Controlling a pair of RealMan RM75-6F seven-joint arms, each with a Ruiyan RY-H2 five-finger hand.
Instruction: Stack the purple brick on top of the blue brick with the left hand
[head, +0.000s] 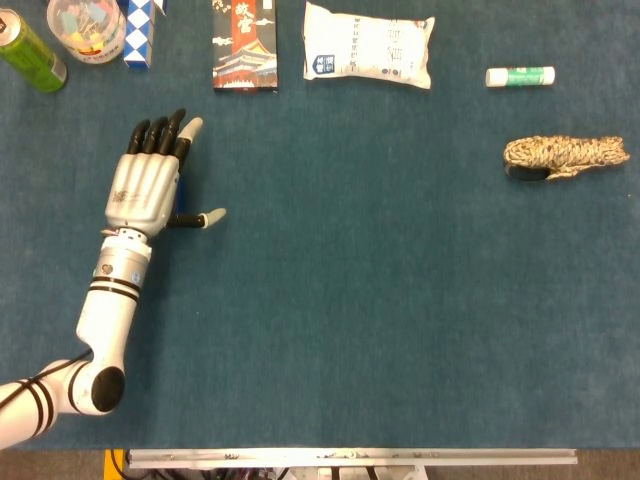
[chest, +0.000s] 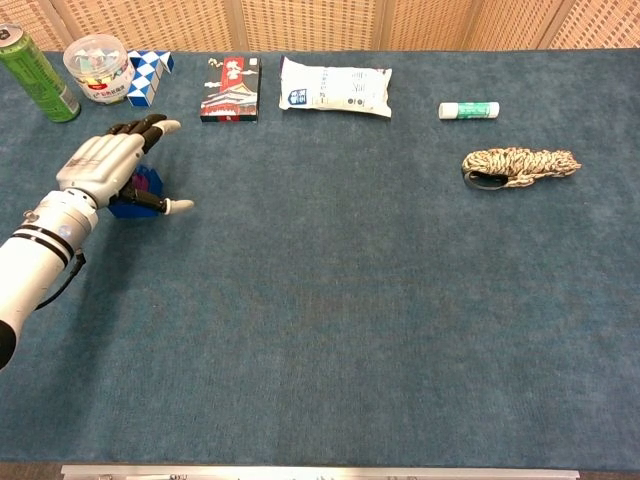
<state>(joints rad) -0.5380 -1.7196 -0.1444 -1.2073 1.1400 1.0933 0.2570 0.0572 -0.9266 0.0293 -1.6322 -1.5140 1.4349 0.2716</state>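
Note:
My left hand (chest: 103, 165) hovers over the two bricks with its fingers spread flat and its thumb (chest: 178, 206) pointing right, holding nothing. Under its palm in the chest view, a bit of the purple brick (chest: 146, 183) shows directly above the blue brick (chest: 124, 208), and they appear to touch. In the head view the left hand (head: 147, 185) covers the stack almost fully, and only a sliver of the blue brick (head: 180, 200) peeks out at its right edge. The right hand appears in neither view.
Along the far edge stand a green can (head: 30, 50), a clear tub (head: 86, 26), a blue-white puzzle (head: 141, 22), a dark box (head: 244, 45) and a white packet (head: 368, 45). A glue stick (head: 520, 76) and a rope coil (head: 565, 154) lie far right.

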